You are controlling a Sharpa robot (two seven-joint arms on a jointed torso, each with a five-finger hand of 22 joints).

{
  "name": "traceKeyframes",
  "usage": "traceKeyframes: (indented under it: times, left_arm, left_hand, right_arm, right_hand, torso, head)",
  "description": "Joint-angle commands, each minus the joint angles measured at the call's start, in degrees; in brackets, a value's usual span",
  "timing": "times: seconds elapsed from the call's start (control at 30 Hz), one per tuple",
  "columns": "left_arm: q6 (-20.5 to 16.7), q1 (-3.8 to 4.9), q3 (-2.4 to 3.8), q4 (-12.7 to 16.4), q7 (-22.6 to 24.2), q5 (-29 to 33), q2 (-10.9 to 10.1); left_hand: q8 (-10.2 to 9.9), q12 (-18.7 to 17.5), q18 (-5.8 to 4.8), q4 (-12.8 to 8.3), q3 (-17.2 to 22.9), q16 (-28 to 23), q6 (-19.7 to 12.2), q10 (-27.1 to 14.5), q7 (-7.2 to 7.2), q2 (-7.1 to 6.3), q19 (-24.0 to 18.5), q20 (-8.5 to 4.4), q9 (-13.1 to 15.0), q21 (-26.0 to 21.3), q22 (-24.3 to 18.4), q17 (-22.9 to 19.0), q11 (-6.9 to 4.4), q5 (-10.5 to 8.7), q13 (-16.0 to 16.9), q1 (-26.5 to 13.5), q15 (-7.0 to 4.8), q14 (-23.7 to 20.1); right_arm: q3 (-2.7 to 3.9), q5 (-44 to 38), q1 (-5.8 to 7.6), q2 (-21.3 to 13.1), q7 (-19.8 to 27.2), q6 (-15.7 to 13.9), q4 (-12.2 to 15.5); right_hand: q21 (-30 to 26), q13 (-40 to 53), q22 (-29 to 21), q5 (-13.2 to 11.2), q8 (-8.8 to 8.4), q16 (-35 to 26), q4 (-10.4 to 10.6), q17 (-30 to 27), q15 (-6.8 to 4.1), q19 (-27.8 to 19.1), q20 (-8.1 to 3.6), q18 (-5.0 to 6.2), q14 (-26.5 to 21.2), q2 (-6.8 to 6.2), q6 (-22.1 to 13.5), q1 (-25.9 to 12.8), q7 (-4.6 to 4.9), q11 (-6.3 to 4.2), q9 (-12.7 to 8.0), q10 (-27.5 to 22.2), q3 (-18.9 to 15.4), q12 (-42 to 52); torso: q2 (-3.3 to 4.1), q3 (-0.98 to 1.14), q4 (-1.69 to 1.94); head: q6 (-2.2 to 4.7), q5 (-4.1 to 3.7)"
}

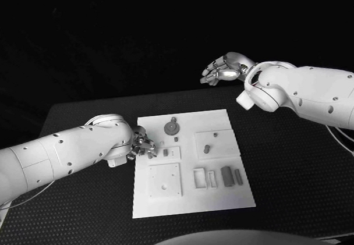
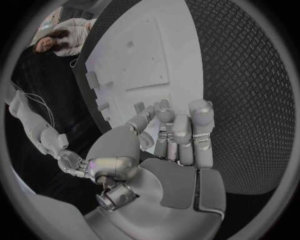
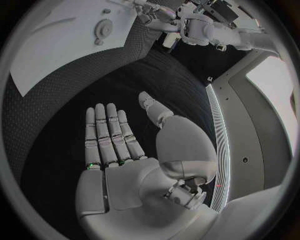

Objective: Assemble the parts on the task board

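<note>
the left hand [image 1: 143,145] rests at the left edge of the flat white rectangular task board [image 1: 193,203], fingers [image 2: 187,131] curled together over a small grey part [image 1: 152,154]; whether it grips the part i cannot tell. other small grey parts [image 1: 227,175] lie on the board beyond that hand, toward the right. the right hand [image 1: 220,70] hangs well apart past the board's far side, above the black textured table [image 1: 309,180], palm flat, fingers [image 3: 106,135] straight, holding nothing.

The left hand [image 2: 164,145], fingers curled, perhaps pinches a part above the task board [image 2: 147,55].
</note>
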Motion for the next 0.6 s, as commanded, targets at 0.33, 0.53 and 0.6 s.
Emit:
traceKeyframes:
  times: [0.33,0.53,0.6]
  left_arm:
    - [1.01,-0.28,-0.26,-0.27,-0.96,-0.52,0.14]
    - [0.23,-0.28,-0.26,-0.38,-1.0,-0.24,0.26]
    - [0.24,-0.28,-0.26,-0.47,-1.0,-0.11,0.37]
  left_hand:
    - [0.18,-0.37,4.19,0.33,0.05,0.14,3.17,0.41,1.37,0.66,-0.15,-0.13,-0.1,0.08,0.85,-0.11,0.08,-0.59,0.09,0.93,-0.34,-0.27]
    - [0.09,-0.52,4.21,1.32,-0.29,0.09,2.71,0.24,1.49,-0.16,-0.25,-0.26,-0.34,-0.07,0.8,-0.22,0.17,-1.99,0.18,0.33,-0.32,-0.39]
    - [0.03,-0.55,4.2,2.1,-0.69,0.1,2.45,0.24,1.56,-0.99,-0.23,-0.32,-0.45,-0.09,0.8,-0.26,0.24,-2.26,0.2,-0.33,-0.26,-0.41]
  right_arm:
    - [0.04,-0.23,0.02,0.04,0.18,0.31,-0.01]
    - [0.04,-0.23,0.02,0.04,0.17,0.32,-0.03]
    - [0.04,-0.23,0.02,0.04,0.2,0.31,-0.02]
  right_hand:
    - [-0.24,-0.12,0.07,-0.15,0.38,-0.36,-0.03,-0.09,-0.02,-0.28,0.25,0.65,-0.49,0.11,-0.41,0.5,1.58,0.03,-0.09,0.56,-0.42,0.24]
    - [-0.25,-0.15,0.07,-0.15,0.38,-0.36,-0.02,-0.09,-0.01,-0.28,0.26,0.66,-0.49,0.09,-0.42,0.49,1.58,0.03,-0.1,0.56,-0.44,0.25]
    - [-0.25,-0.16,0.07,-0.15,0.38,-0.36,-0.02,-0.09,-0.01,-0.29,0.26,0.66,-0.49,0.08,-0.42,0.49,1.58,0.03,-0.1,0.56,-0.44,0.25]
  torso:
    - [0.01,0.02,-0.02]
    - [0.02,0.01,-0.01]
    - [0.0,0.0,-0.02]
  head:
    - [0.08,0.07]
    - [0.09,0.11]
    - [0.05,0.15]
